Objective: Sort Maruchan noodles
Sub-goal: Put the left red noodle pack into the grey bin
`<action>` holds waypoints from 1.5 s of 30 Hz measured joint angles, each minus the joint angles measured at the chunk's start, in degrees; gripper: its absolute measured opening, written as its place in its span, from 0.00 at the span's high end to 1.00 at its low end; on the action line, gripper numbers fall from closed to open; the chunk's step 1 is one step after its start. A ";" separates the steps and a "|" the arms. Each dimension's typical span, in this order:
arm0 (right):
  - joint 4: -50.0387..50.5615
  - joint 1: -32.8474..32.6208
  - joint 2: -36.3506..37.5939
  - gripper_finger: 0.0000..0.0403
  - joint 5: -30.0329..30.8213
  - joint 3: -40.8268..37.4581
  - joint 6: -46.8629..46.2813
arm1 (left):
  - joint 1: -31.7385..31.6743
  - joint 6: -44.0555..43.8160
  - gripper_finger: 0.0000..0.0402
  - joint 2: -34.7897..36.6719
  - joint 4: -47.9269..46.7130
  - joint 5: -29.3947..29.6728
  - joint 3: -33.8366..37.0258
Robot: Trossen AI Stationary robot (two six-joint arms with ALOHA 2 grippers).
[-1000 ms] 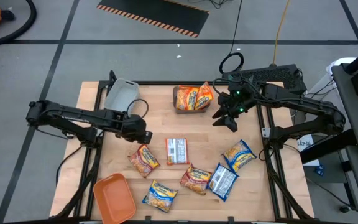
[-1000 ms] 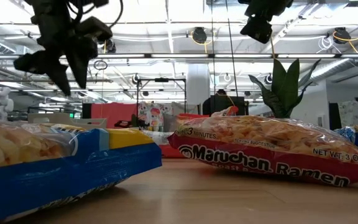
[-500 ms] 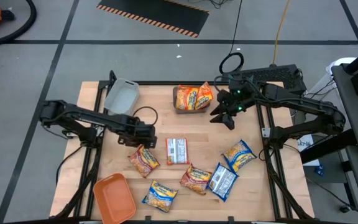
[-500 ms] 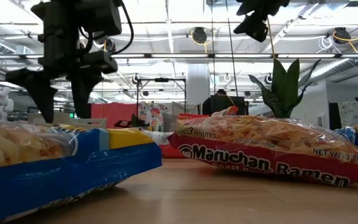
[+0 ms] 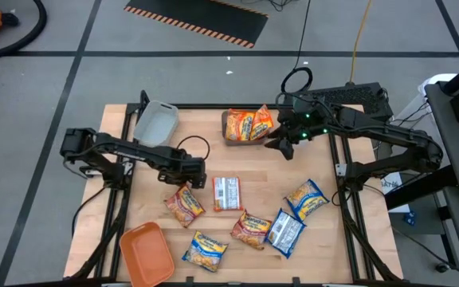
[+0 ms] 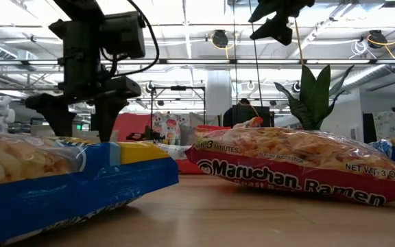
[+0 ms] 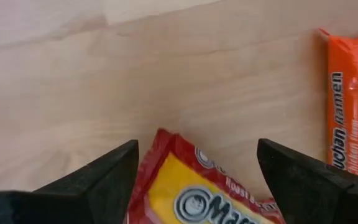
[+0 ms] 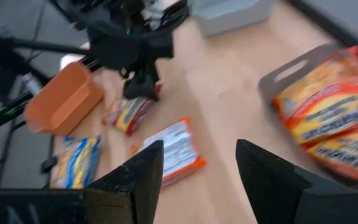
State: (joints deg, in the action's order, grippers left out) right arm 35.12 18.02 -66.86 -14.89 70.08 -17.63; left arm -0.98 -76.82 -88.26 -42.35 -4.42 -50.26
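The left gripper was poised with fingers spread wide above a red noodle packet (lying loose mid-table), apparently for a pickup. The right gripper, empty and parted, waited beside the grey tray.

Grey floor, hazard-striped mat

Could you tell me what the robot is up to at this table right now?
It is sorting Maruchan ramen packets. The left gripper, fingers wide open, hangs just above a red packet lying on the wooden table, not gripping it. The right gripper, empty and open, hovers beside a grey tray already holding orange packets. Six packets lie loose on the table; the orange tray is empty.
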 joint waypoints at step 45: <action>-8.17 0.28 -2.50 0.52 9.31 -0.04 -15.01 | -6.62 25.24 0.93 -3.87 3.59 -13.98 4.77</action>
State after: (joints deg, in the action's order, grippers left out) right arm 26.95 18.31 -69.36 -5.58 70.04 -32.64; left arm -7.60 -51.58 -92.12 -38.76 -18.40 -45.49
